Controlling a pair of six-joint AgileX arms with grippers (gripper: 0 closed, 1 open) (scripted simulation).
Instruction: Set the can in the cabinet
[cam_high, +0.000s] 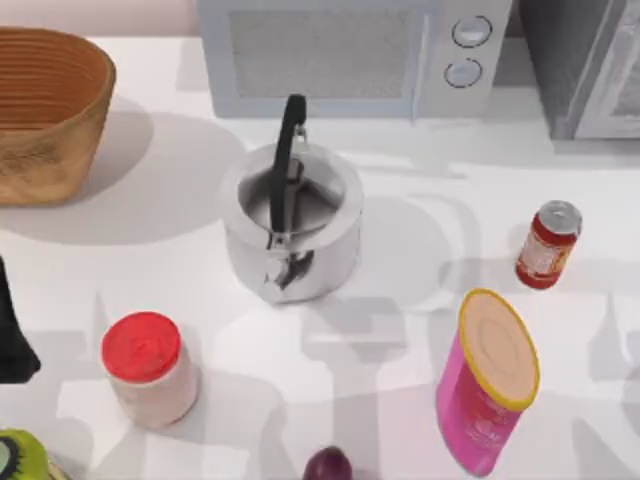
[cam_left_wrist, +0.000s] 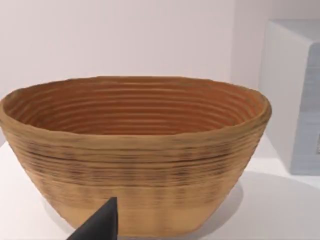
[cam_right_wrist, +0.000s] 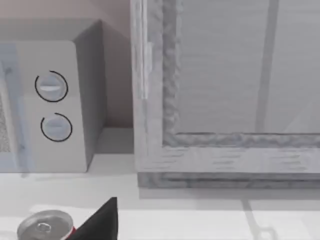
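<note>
The can (cam_high: 547, 245) stands upright on the bench (cam_high: 400, 330) at its right, near the cabinet (cam_high: 590, 70), untouched. It looks light, thin-walled and slick; a gentle mid-body pinch should suit it. Whether either arm's jaws are spread, I cannot tell.

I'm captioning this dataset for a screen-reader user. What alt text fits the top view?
A small red can stands upright on the white table, at its right, in front of the grey cabinet at the far right corner. A metal kettle sits mid-table before a white microwave.
</note>
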